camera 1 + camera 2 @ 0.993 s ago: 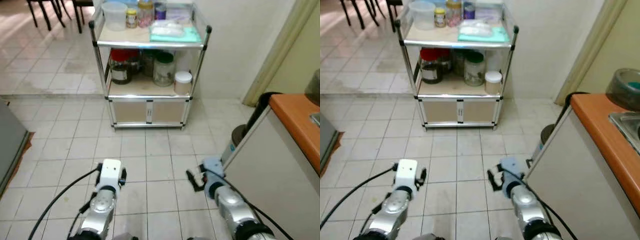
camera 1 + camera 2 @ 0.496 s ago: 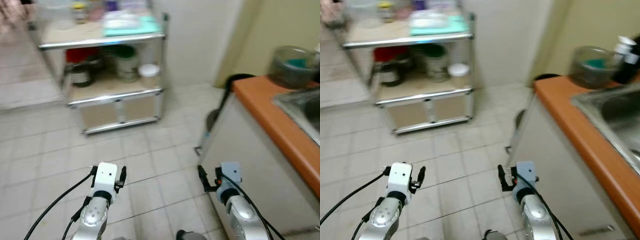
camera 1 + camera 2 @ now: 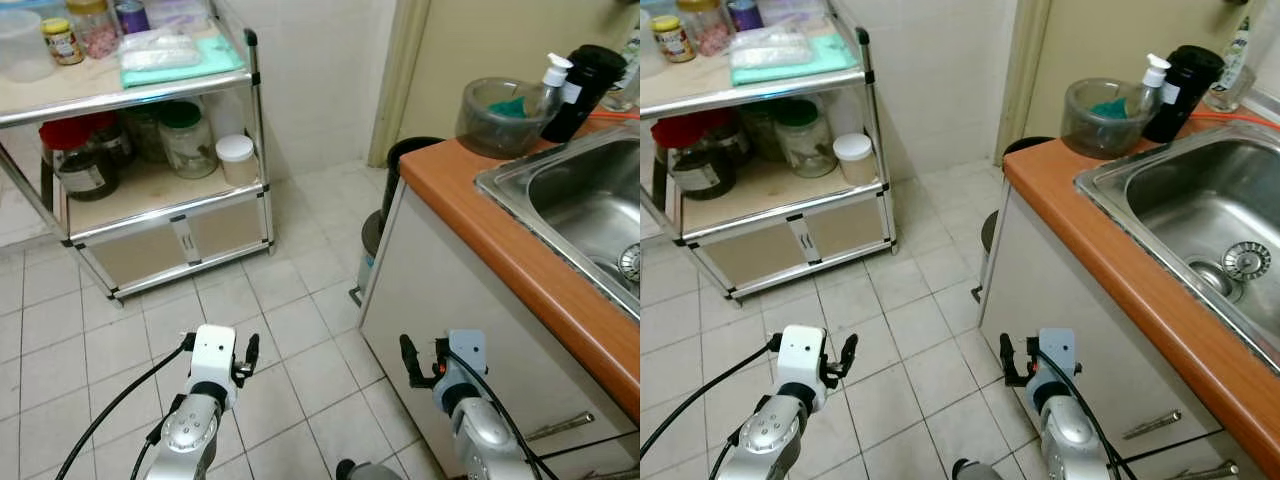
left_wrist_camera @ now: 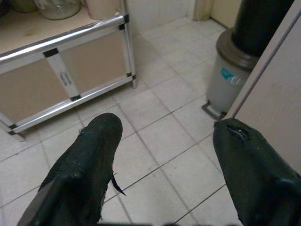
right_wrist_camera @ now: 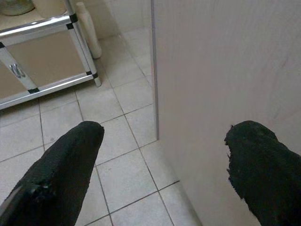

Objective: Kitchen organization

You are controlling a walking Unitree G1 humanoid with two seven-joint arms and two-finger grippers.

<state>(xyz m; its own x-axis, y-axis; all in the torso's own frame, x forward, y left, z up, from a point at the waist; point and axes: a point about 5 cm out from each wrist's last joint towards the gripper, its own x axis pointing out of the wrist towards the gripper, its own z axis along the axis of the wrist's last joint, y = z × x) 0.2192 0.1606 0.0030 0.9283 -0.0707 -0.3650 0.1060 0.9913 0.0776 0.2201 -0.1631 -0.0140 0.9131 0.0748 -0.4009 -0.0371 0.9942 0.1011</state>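
The view has swung from the shelf cart [image 3: 150, 150] toward the sink [image 3: 580, 200]; left gripper [image 4: 164, 165] and right gripper [image 5: 160, 165] (both fingers wide, empty) hang low beside the counter [image 3: 1110, 260], seemingly approaching it

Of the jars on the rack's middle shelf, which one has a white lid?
The small cream jar with the white lid, standing at the shelf's right end beside the larger green-lidded glass jar; the dark jar further left has a red lid.
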